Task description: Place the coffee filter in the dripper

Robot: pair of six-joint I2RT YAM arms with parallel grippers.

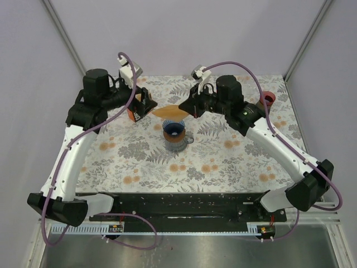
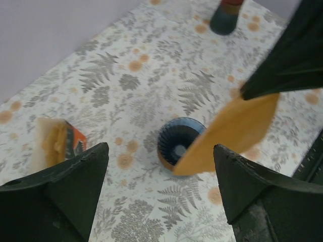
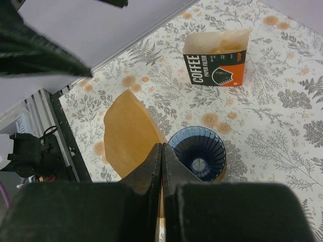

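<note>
A flat brown paper filter (image 1: 169, 111) hangs in my right gripper (image 1: 187, 109), which is shut on its edge, just behind and above the blue ribbed dripper (image 1: 174, 131). In the right wrist view the filter (image 3: 128, 133) sticks out left of the shut fingertips (image 3: 161, 146), beside the dripper (image 3: 198, 151), which is empty. My left gripper (image 1: 146, 103) is open and empty, left of the filter. In the left wrist view, its wide jaws frame the dripper (image 2: 176, 146) and the filter (image 2: 232, 133).
An open box of coffee filters (image 1: 134, 114) stands on the table under the left gripper, also in the right wrist view (image 3: 216, 63). A red and dark cup (image 1: 268, 99) stands at the back right. The table has a floral cloth (image 1: 223, 162).
</note>
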